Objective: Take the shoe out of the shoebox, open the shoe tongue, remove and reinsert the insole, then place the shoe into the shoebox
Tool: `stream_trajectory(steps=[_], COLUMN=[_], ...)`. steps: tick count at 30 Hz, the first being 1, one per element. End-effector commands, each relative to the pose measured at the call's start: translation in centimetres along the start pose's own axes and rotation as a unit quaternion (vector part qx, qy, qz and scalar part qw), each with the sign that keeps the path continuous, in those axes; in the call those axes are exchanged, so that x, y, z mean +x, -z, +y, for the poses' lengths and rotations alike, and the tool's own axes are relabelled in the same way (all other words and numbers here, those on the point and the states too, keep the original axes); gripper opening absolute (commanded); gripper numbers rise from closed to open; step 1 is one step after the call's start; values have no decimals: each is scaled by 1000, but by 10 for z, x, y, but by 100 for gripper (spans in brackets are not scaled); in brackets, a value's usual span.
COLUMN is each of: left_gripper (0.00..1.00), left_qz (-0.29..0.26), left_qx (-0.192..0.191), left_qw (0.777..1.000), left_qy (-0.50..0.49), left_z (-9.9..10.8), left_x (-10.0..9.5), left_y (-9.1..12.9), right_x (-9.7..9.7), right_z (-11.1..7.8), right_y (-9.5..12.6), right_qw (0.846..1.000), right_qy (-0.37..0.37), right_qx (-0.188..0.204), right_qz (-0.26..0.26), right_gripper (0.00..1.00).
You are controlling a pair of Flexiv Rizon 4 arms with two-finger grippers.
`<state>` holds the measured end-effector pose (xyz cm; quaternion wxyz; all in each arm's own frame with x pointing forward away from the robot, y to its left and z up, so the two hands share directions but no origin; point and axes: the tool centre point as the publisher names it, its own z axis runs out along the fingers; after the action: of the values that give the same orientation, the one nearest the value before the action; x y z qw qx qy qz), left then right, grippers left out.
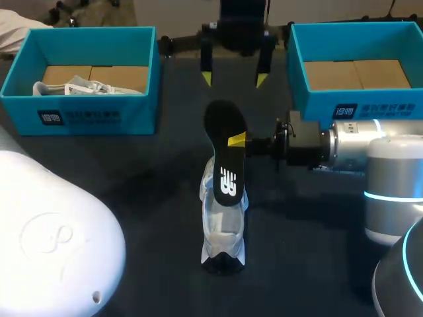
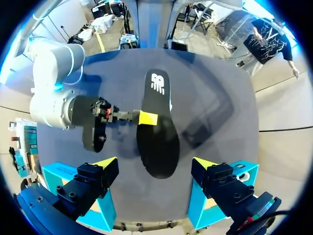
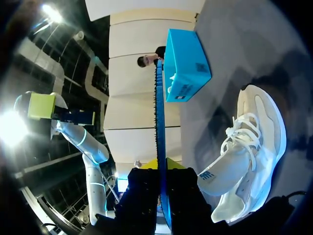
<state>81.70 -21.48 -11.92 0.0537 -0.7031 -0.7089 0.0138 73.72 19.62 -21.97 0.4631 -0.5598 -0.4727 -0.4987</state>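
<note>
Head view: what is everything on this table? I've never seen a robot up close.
Shoeboxes: two, teal, far edge; left shoebox, right shoebox.
Shoes: two, white; boxed shoe inside the left shoebox, centre shoe mid-table.
Insole: one, black, over the centre shoe.
Table: one, dark grey.
Right gripper: yellow-tipped, shut on the insole.
Left gripper: yellow-tipped, open, between the shoeboxes.

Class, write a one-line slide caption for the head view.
Right claw holds the black insole over the white shoe on the dark table.
</note>
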Motion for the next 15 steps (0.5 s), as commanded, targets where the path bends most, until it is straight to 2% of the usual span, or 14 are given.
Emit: stream_trajectory(steps=[1, 11, 15], left_gripper=[100, 100, 100], left_qz=[-115, -253, -328], left_qx=[-11, -29, -55], left_qw=[993, 967, 943], left_qy=[-4, 5, -3], left_z=[-13, -22, -28], left_x=[29, 66, 78], left_y=[-9, -32, -33], right_x=[-1, -1, -1], right_z=[-1, -1, -1], right_y=[-1, -1, -1], right_qw=[1000, 1000, 1000], right_qy=[1, 1, 1], right_qx=[-1, -1, -1], right_qz=[0, 0, 0], right_gripper=[0, 0, 0])
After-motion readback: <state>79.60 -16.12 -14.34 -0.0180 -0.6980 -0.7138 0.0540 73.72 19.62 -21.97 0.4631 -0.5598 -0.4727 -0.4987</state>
